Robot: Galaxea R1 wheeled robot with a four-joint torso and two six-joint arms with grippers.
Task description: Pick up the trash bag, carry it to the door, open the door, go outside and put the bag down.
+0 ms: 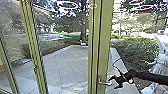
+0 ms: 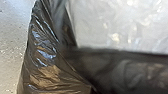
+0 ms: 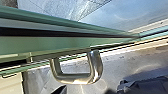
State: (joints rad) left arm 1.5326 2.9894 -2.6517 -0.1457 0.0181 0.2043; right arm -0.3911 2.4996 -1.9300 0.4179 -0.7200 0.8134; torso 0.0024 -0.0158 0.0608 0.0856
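Right gripper (image 1: 112,83) spread open, handle (image 3: 96,68) just beside it, door (image 1: 105,50) beyond, bag (image 2: 42,65) near left gripper, whose grip I cannot tell

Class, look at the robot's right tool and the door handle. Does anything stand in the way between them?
Nothing visible does. In the head view, the right tool is open right by the door handle, with no object showing between them. Whether they touch, I cannot tell.
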